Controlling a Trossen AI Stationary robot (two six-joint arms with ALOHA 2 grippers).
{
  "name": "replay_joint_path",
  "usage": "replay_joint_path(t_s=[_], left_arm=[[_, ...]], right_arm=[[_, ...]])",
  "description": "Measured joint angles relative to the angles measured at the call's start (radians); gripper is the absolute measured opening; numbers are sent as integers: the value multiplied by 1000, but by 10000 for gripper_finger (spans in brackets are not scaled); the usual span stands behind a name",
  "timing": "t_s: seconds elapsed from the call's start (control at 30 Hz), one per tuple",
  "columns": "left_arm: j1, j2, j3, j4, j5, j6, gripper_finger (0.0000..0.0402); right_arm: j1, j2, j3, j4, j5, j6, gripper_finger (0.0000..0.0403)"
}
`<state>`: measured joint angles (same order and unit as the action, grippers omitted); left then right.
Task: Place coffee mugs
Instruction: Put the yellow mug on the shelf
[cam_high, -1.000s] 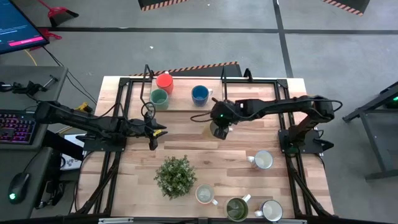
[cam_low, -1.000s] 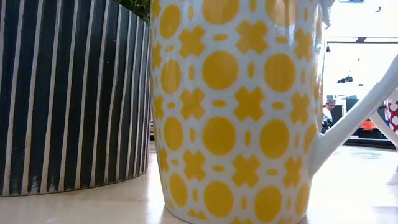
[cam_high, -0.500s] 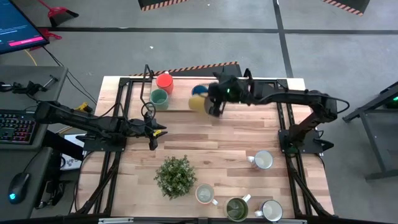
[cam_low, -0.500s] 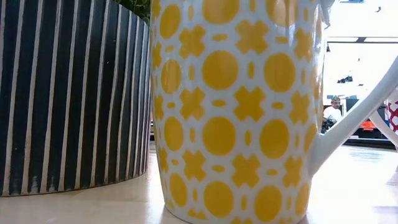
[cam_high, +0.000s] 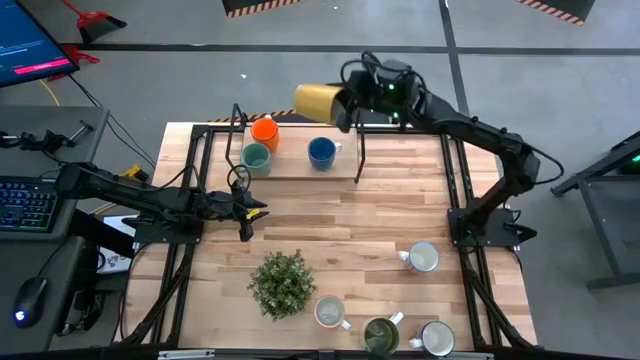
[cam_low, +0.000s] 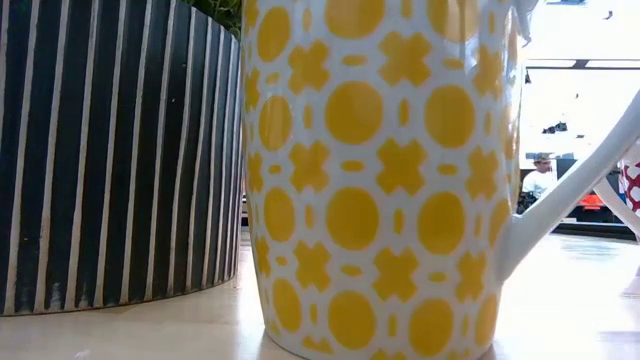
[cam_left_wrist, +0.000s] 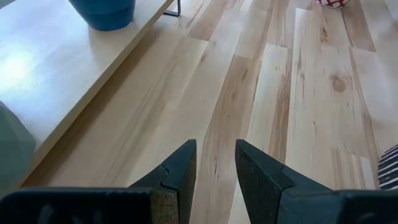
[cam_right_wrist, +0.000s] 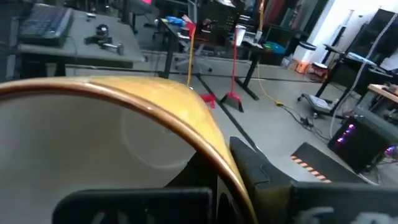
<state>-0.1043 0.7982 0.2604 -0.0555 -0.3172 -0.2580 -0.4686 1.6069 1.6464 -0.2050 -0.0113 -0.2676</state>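
Observation:
My right gripper (cam_high: 340, 103) is raised above the table's far edge, shut on a mustard-yellow mug (cam_high: 318, 100) with a cream inside (cam_right_wrist: 93, 143). Orange (cam_high: 264, 131), teal (cam_high: 256, 158) and blue (cam_high: 321, 152) mugs stand on their bases on a raised wooden shelf (cam_high: 290, 168). Near the table's near edge stand white mugs (cam_high: 424, 257) (cam_high: 437, 339), a yellow-patterned white mug (cam_high: 330, 313) (cam_low: 380, 180) and a dark green mug (cam_high: 381, 336). My left gripper (cam_high: 250, 210) (cam_left_wrist: 216, 165) waits, slightly open, low over the table's left middle. My right gripper holds the mustard mug by its rim (cam_right_wrist: 205, 134), one finger outside the wall (cam_right_wrist: 261, 168) and one inside the hollow. The fingers come level from the table's right. The mug is lifted clear, tipped on its side with its mouth toward the gripper.
A bushy potted plant (cam_high: 283, 283) in a striped pot (cam_low: 110, 150) stands near the table's near edge. Black frame rails (cam_high: 205, 150) run along the table's sides. Bare wood (cam_high: 350, 220) lies across the middle. A person shows far off in the room.
My right gripper has lifted the mustard mug off the table's middle and carried it up and toward the far edge, over the shelf beside the blue mug. The mug has tipped from upright onto its side.

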Motion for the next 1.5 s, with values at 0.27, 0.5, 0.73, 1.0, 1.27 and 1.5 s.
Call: replay_joint_path(t_s=[0.27, 0.5, 0.73, 1.0, 1.27, 1.5], left_arm=[[0, 0, 0, -3, 0, 0, 102], [0, 0, 0, -4, 0, 0, 102], [0, 0, 0, -8, 0, 0, 102], [0, 0, 0, -8, 0, 7, 102], [0, 0, 0, -9, 0, 8, 102], [0, 0, 0, -11, 0, 8, 102]], right_arm=[[-34, 240, 343, -201, -72, -27, 0], [-37, 466, 716, -438, -72, -104, 0], [-58, 450, 597, -431, -76, -117, 0], [-38, 458, 597, -626, -78, -107, 0], [19, 456, 597, -727, -79, -108, 0], [68, 454, 597, -864, -99, -105, 0]])
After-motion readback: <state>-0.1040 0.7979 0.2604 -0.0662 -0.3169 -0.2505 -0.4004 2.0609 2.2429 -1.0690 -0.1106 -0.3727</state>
